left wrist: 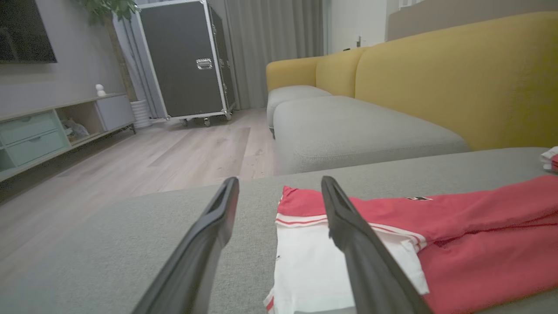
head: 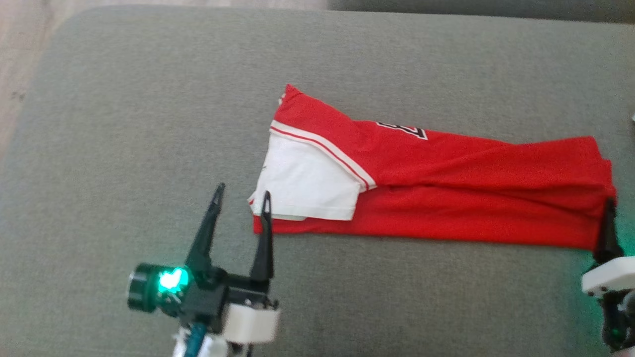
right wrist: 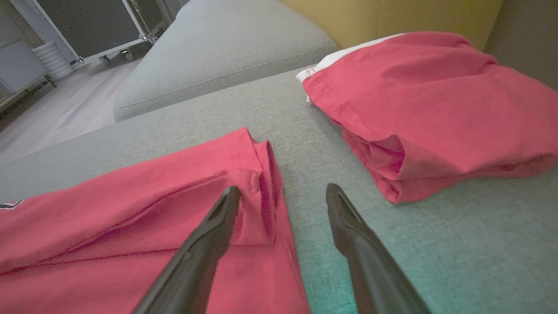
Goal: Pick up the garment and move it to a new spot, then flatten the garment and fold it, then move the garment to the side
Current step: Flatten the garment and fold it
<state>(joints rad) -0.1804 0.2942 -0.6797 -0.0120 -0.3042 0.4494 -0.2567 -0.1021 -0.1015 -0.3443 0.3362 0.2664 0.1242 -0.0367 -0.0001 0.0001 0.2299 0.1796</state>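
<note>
The red garment [head: 446, 198] is lying in a long folded strip across the grey sofa seat [head: 124, 124]. The left gripper [head: 243, 191] and right gripper [right wrist: 283, 191] are hovering at its ends, fingers spread and empty. It's looking soft, light and floppy, so I'm guessing it wants pinching at both near corners.

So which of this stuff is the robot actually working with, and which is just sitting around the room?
Part of the job: long red garment; left gripper and right gripper, both open, one at each end; grey cushion under it.

Just lying about: second folded red garment; black wheeled case; yellow sofa back; low cabinet.
</note>
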